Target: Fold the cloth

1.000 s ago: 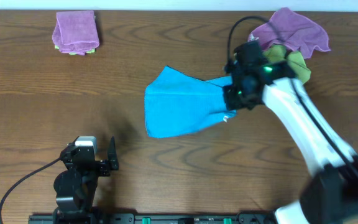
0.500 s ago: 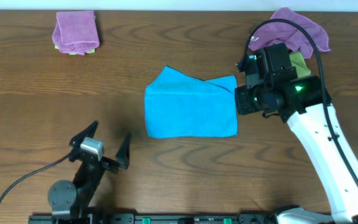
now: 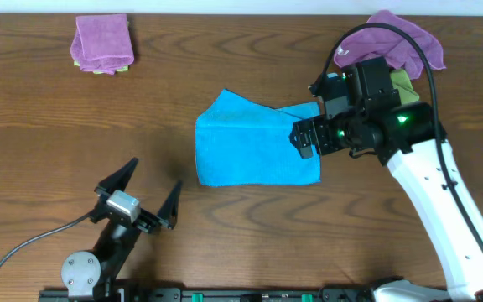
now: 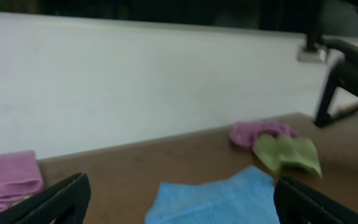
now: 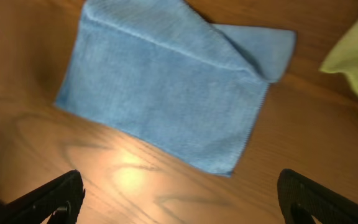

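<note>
While left tool (image 4: 182, 185) and right tool (image 5: 180, 182) gape, purple cloth (image 3: 402, 38) lies near the cloth (image 3: 250, 149).

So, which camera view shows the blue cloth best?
The right wrist view: most of the cloth lies uncovered, with the folded flap and its corner at top right clear. The overhead view shows it smaller, its right edge partly under the right arm. The left wrist view, blurred, cuts off its lower part.
</note>
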Controlling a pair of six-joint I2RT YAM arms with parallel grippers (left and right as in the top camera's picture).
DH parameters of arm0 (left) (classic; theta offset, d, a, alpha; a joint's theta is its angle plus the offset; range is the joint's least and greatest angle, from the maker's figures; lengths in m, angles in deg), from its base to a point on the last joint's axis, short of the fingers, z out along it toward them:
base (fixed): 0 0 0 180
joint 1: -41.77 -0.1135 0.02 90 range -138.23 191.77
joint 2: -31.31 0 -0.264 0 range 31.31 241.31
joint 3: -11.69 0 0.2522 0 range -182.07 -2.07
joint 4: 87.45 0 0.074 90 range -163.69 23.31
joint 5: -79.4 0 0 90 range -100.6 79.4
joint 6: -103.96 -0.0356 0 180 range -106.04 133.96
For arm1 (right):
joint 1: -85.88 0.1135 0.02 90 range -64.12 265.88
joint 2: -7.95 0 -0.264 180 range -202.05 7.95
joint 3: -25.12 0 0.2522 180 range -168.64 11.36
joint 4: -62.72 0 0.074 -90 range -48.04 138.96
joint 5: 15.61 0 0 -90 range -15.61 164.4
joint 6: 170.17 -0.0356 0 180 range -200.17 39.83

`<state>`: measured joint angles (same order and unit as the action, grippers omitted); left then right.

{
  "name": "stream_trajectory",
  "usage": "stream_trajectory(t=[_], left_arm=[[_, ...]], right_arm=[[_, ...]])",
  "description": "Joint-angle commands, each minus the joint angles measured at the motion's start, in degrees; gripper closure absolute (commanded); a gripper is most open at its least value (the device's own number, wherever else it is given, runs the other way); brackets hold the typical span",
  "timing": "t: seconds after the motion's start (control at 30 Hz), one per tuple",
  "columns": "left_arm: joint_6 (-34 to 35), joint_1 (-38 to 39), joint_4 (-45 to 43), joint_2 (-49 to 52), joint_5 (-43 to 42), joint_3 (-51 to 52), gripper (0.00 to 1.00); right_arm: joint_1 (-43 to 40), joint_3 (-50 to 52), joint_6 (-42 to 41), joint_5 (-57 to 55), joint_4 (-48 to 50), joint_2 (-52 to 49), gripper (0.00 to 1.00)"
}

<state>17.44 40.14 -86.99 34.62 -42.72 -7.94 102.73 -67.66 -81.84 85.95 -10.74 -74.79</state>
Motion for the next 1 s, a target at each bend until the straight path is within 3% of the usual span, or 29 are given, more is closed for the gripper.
stream_trajectory(t=[0.0,0.07,0.2,0.43,0.67,0.8,0.97], left_arm=[[5.7,0.5,-9.1,6.4,3.9,-0.8,0.05],[6.9,1.4,-15.0,16.9,4.0,-3.5,0.05],[3.7,5.7,-14.3,41.0,-0.6,-17.2,0.05],[-9.2,12.6,5.2,74.3,-1.8,-48.7,0.05],[-22.9,17.5,24.6,95.6,11.0,-75.4,0.05],[-27.2,20.7,29.5,104.1,16.1,-83.7,0.05],[-26.3,23.8,37.7,108.9,15.5,-84.2,0.05]], right_arm=[[-1.7,-4.1,-0.3,-9.7,-0.2,4.3,0.01],[-3.1,-7.0,-0.2,-13.3,-0.8,7.3,0.01],[-5.2,-8.2,-0.2,-13.3,-1.4,10.8,0.01],[-6.1,-8.2,-2.3,-18.0,-6.7,11.3,0.01],[-8.4,-8.2,-3.5,-19.1,-5.9,11.3,0.01],[-11.0,-8.2,-3.7,-19.1,-5.6,11.2,0.01],[-13.2,-8.2,-3.7,-19.1,-6.7,11.2,0.01]])
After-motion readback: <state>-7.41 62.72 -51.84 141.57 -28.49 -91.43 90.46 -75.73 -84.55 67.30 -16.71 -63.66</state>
